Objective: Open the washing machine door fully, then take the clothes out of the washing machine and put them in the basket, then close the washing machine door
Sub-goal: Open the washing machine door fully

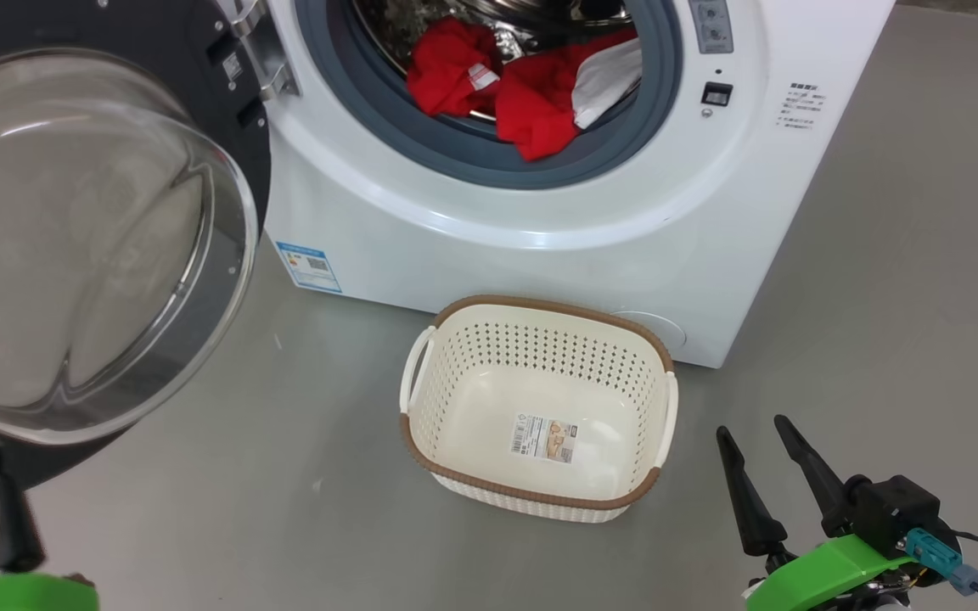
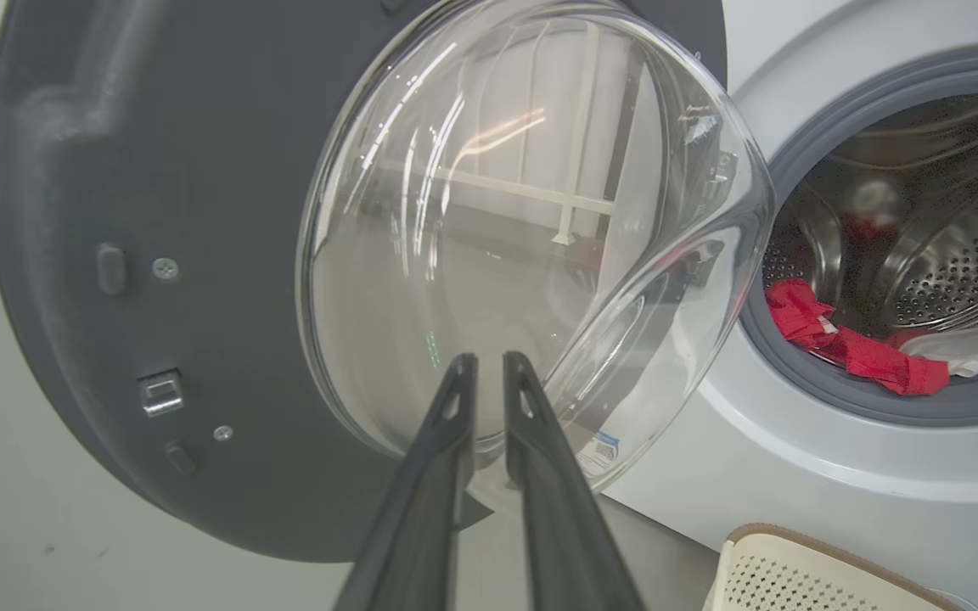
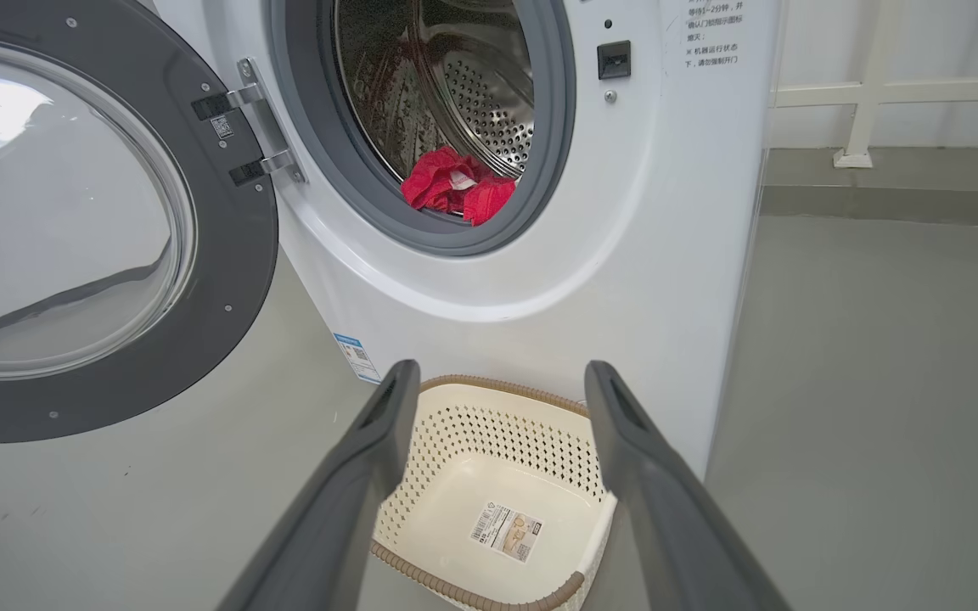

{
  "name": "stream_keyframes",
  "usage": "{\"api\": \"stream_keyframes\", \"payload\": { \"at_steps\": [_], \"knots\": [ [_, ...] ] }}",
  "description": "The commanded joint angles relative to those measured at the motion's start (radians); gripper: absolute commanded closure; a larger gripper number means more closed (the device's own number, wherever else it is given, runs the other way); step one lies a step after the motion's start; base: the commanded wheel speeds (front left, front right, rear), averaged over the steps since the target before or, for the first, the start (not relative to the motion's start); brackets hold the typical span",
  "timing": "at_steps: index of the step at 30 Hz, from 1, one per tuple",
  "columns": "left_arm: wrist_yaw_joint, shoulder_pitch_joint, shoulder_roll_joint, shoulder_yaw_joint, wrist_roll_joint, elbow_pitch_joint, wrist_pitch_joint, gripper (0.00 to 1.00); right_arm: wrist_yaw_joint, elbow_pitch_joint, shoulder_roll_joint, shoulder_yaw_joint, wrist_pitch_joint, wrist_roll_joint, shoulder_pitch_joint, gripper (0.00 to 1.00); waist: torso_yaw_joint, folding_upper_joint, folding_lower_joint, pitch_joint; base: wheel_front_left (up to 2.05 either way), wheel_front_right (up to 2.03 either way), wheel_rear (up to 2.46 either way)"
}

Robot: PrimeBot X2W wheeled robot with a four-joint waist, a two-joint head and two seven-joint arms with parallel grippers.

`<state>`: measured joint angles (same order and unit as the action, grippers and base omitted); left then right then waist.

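Hanging open, washing machine door (image 2: 421, 255) just beyond left jaws

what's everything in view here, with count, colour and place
washing machine: one, white with grey-blue gasket, on the floor
washing machine door: one, black rim and clear glass bowl, swung open on the robot's left
red clothes: bundle, count unclear, red with white trim, in the drum mouth, draped onto the gasket
cloth: one, white-grey, beside the red clothes
basket: one, cream with brown rim, on the floor before the machine, no clothes inside
label sticker: one, white, on the basket's bottom
blue label: one, blue, machine's lower front
left gripper: one, dark fingers a narrow gap apart, facing the door glass, empty
right gripper: one, dark fingers wide apart, right of the basket, empty
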<state>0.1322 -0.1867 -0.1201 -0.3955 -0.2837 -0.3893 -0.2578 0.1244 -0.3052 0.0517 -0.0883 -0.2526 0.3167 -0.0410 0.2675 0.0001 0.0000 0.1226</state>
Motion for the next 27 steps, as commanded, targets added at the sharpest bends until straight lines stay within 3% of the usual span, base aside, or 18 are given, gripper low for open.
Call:
{"api": "stream_keyframes", "payload": {
  "at_steps": [1,2,3,4,5,13,27],
  "knots": [
    [-0.002,0.021,-0.017,-0.016,-0.005,0.048,-0.004,0.62,0.006,0.03,0.0,-0.019,-0.009,0.012,0.0,0.0,-0.009,-0.0001,0.0,-0.009,0.0,0.0,0.0],
    [-0.002,0.035,-0.008,-0.011,-0.008,0.06,-0.004,0.51,0.006,0.031,0.0,-0.018,-0.009,0.013,0.003,0.0,-0.013,-0.0001,0.0,-0.011,0.0,0.0,0.0],
    [-0.002,0.048,0.0,0.0,-0.01,0.071,-0.004,0.25,0.006,0.033,0.0,-0.017,-0.009,0.013,0.006,0.0,-0.017,-0.0001,0.0,-0.014,0.0,0.0,0.0],
    [-0.002,0.06,0.006,0.01,-0.014,0.08,-0.004,0.07,0.006,0.035,0.0,-0.014,-0.009,0.014,0.009,0.0,-0.02,-0.0001,0.0,-0.015,0.0,0.0,0.0],
    [-0.002,0.071,0.01,0.02,-0.02,0.088,-0.004,0.0,0.006,0.036,0.0,-0.013,-0.009,0.015,0.011,0.0,-0.025,-0.0001,0.0,-0.018,0.0,0.0,0.0],
    [-0.002,0.13,0.023,0.108,-0.059,0.15,-0.004,0.0,0.006,0.05,-0.001,0.016,-0.009,0.02,0.024,0.0,-0.064,-0.0001,0.0,-0.028,0.0,0.0,0.0],
    [-0.002,0.19,-0.04,0.302,-0.083,0.25,-0.004,0.0,0.006,0.069,-0.001,0.065,-0.009,0.028,0.049,0.0,-0.164,-0.0001,0.0,-0.045,0.0,0.0,0.0]
  ]
}}
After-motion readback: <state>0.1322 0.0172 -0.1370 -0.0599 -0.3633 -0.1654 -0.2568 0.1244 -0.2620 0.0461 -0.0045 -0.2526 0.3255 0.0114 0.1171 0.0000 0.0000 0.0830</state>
